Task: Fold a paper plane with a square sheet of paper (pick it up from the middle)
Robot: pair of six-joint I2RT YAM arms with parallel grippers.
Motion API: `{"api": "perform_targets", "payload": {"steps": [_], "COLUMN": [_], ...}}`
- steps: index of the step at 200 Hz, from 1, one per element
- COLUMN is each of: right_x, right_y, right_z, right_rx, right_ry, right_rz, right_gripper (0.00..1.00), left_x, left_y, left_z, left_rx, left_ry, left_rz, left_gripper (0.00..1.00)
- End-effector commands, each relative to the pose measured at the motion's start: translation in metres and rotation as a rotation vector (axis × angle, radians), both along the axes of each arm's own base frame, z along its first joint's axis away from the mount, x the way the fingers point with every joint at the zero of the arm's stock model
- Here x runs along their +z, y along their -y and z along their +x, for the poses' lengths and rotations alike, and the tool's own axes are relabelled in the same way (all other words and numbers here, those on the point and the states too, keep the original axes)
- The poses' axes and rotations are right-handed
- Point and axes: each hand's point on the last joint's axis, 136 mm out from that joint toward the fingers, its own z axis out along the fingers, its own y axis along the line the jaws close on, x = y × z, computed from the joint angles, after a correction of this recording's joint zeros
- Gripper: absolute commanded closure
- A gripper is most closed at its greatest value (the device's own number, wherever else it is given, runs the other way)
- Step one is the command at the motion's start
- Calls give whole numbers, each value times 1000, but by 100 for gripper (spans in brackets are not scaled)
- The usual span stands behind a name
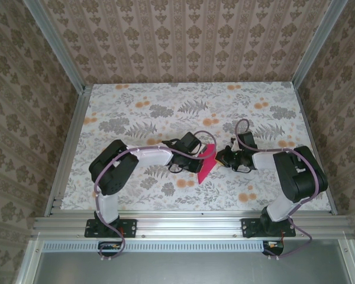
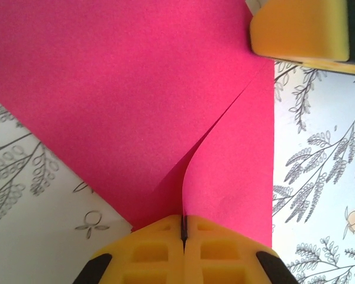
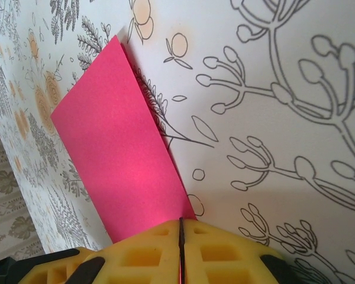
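**Two grippers clamp one pink sheet (image 1: pixel 205 167)**

Both arms reach in toward the middle of the flowered table (image 1: pixel 136 106), and the pink sheet (image 2: pixel 136 89) (image 3: pixel 121 154) stands tilted between them, its lower point toward the near edge. The left gripper (image 1: pixel 199 155) (image 2: pixel 182 234) is clenched on the paper; a folded flap's edge curves straight into the seam between its yellow fingers (image 2: pixel 148 254). The right gripper (image 1: pixel 220 157) (image 3: pixel 180 236) comes from the opposite side, fingers pressed tight on a corner of the sheet. Seen from the left wrist, the right gripper's yellow finger (image 2: pixel 299 29) sits at the sheet's far corner.
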Motion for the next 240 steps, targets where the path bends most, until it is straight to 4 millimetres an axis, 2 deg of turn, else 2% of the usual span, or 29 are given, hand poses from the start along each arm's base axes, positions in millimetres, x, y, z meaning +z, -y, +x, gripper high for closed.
{"api": "perform_targets", "payload": {"steps": [1, 14, 26, 49, 60, 82, 94, 102, 117, 141, 179, 240], "right_x": [-4, 6, 17, 37, 43, 53, 55, 56, 55, 53, 41, 28], "right_y": [5, 4, 2, 0, 1, 3, 2, 2, -1, -8, -13, -24], "right_z": [-10, -8, -5, -3, -4, -8, -12, -14, -19, -25, -31, -32], "right_rx": [32, 53, 74, 101, 100, 89, 84, 84, 92, 104, 128, 152], "right_ry": [-27, -6, 15, 48, 59, 80, 81, 79, 70, 64, 26, -11], "right_rz": [-60, -68, -66, -65, -73, -66, -56, -49, -21, 22, 34, 36], "right_gripper": [90, 90, 90, 86, 83, 75, 73, 71, 69, 65, 61, 59], "left_x": [9, 29, 49, 77, 83, 89, 90, 88, 71, 45, 23, -5], "left_y": [-24, -25, -25, -25, -25, -18, -7, -2, 0, -7, -14, -24], "left_z": [-2, 4, 8, 12, 11, 3, -6, -10, -12, 3, 18, 14], "left_rx": [50, 71, 87, 128, 134, 109, 66, 42, 35, 108, 159, 154], "left_ry": [-13, 21, 53, 82, 82, 50, 14, -8, -32, -42, -51, -86], "left_rz": [88, 72, 43, -13, -27, -73, -116, -126, -74, 7, 34, 94], "left_gripper": [87, 70, 59, 51, 53, 77, 83, 86, 92, 98, 100, 100]}}
